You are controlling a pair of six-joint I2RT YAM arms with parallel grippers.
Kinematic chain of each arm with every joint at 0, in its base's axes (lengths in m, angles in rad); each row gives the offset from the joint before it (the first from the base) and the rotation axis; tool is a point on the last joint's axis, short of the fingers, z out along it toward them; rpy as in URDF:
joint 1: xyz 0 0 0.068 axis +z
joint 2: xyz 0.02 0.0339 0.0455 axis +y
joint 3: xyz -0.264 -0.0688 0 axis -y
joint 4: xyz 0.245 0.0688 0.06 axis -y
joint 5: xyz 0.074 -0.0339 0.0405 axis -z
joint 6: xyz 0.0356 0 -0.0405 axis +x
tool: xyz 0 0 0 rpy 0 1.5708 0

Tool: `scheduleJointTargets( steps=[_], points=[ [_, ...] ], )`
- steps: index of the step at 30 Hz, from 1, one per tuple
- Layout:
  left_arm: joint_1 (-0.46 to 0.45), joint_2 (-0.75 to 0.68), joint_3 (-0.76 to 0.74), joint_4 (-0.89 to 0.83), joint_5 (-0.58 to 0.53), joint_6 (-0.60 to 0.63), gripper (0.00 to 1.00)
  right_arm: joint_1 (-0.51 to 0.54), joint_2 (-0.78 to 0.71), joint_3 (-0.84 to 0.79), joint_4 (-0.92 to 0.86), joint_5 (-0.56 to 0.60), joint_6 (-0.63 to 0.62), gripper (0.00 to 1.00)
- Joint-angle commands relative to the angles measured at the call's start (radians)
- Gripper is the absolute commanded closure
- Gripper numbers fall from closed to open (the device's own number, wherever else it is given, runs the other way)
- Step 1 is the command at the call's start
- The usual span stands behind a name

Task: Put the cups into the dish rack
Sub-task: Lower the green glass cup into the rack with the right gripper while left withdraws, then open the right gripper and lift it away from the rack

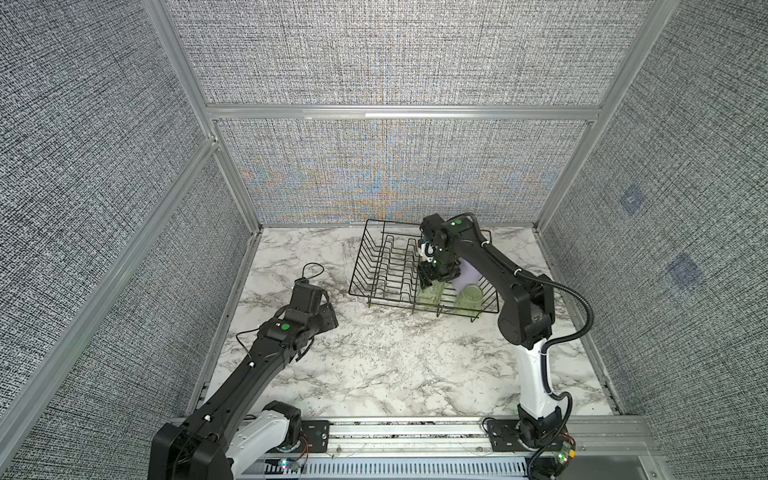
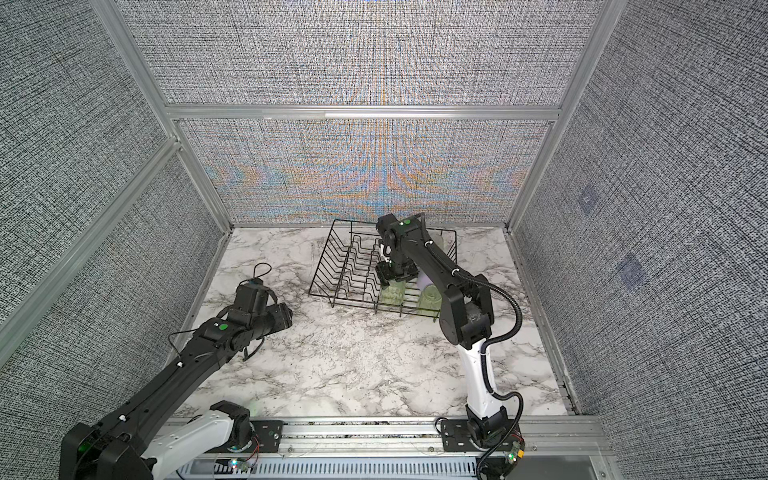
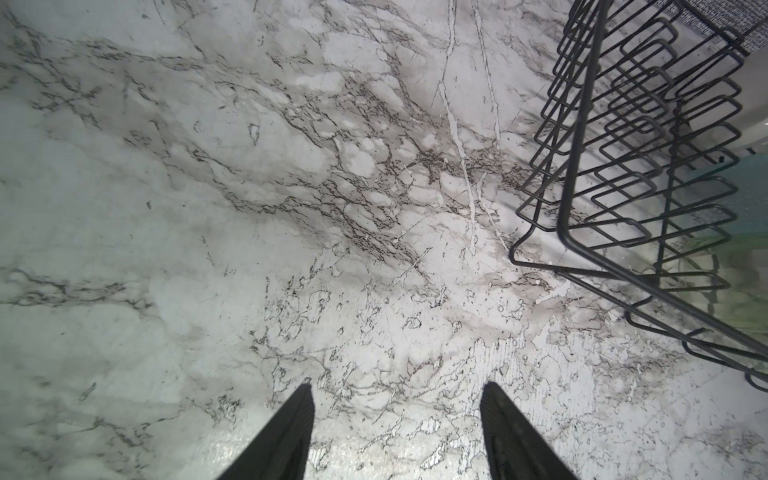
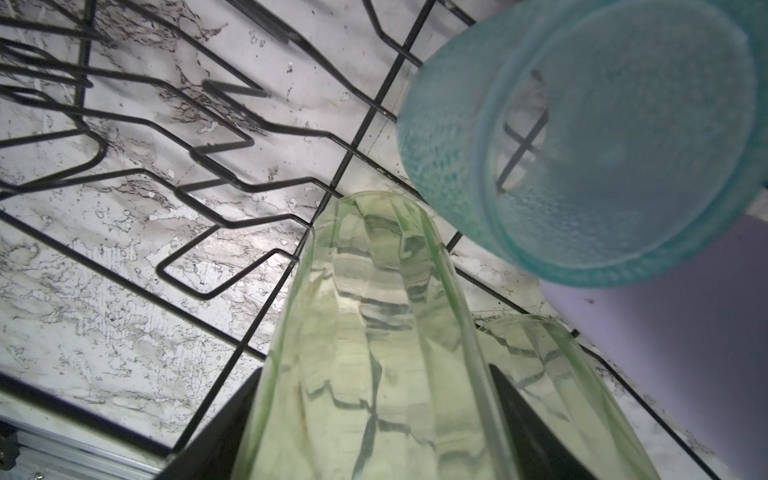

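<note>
Green tumbler (image 4: pixel 374 353), light, stiff, slick, probably plastic, sits pinched across its wall by right fingers (image 4: pixel 532 419); left fingers (image 3: pixel 291 432) spread

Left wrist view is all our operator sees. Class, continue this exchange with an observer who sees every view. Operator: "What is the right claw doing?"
Observer: The right claw is shut on a green tumbler, held low inside the dish rack.
Operator: Which cups sit next to it?
Observer: A second green tumbler lies right beside it, with a lavender cup and a teal cup further in.
Operator: Any cups waiting outside the rack?
Observer: None shows on the marble table in both top views, though the arms hide parts of it.
</note>
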Motion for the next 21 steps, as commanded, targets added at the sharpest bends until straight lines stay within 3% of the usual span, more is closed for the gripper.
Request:
scheduleJointTargets(
  steps=[1, 5, 8, 15, 21],
  points=[
    [0.001, -0.018, 0.005, 0.005, -0.051, -0.017, 0.35, -0.001, -0.011, -0.007, 0.003, 0.015, -0.005, 0.31],
    [0.001, -0.046, -0.035, 0.042, -0.072, -0.069, 0.35, 0.000, -0.016, -0.006, 0.001, 0.028, -0.004, 0.28],
    [0.001, -0.053, -0.062, 0.073, -0.056, -0.100, 0.35, 0.000, -0.024, -0.009, 0.012, 0.028, -0.005, 0.09],
    [0.001, -0.066, -0.043, 0.018, -0.152, -0.138, 0.32, 0.000, -0.077, -0.040, 0.036, 0.032, -0.012, 0.08],
    [0.001, -0.100, -0.034, 0.040, -0.200, -0.094, 0.24, 0.000, -0.253, -0.147, 0.131, 0.008, 0.003, 0.08]
  ],
)
